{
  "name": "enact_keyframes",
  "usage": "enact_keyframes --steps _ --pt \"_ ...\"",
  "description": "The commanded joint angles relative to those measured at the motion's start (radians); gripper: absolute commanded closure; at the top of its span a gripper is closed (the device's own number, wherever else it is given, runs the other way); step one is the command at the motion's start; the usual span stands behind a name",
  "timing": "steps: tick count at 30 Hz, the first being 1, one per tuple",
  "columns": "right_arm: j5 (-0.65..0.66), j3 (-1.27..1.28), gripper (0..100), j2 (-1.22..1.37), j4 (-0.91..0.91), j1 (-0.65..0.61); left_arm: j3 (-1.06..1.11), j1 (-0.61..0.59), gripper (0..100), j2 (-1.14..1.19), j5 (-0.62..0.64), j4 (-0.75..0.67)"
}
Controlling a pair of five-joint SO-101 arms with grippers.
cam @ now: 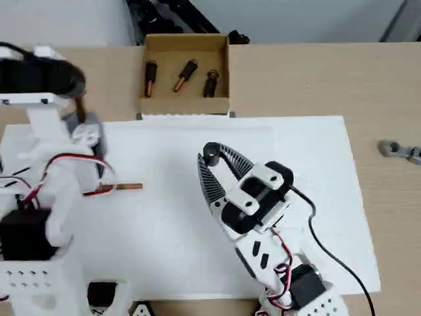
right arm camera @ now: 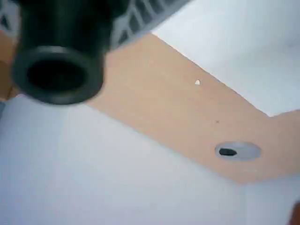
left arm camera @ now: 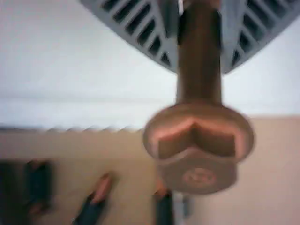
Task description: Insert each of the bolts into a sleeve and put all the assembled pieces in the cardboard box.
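On bench (cam: 296, 72), left claw (left arm camera: 199, 21) grips bolt (left arm camera: 199, 140); right claw (cam: 212, 158) clamps sleeve (right arm camera: 58, 70) at 6 o'clock of cardboard box (cam: 186, 104). We'd bring bolt from sleeve's 10 o'clock, align shank with bore, push gently.

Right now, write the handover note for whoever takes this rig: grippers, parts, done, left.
Left gripper: shut on a copper bolt, with the bolt head toward the wrist camera.
Right gripper: shut on a black sleeve at its fingertips, over the white sheet.
Done: three assembled pieces lie in the box.
Left: join the held bolt and sleeve, then box them. What looks like another bolt lies on the sheet beside the left arm, apparently without a sleeve.
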Motion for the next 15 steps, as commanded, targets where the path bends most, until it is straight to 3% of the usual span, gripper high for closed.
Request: enact_keyframes --steps 1,10,15 --pt "-0.026 0.018 99.6 -0.015 -0.041 -0.008 0.008 0.081 99 -0.009 0.066 -0.150" --pt "-0.078 0.074 99.6 -0.015 -0.028 0.013 0.068 0.390 99 -0.011 0.063 -0.298" --pt "-0.157 0.095 99.7 -0.013 -0.027 0.045 0.077 0.480 99 -0.014 0.063 -0.336"
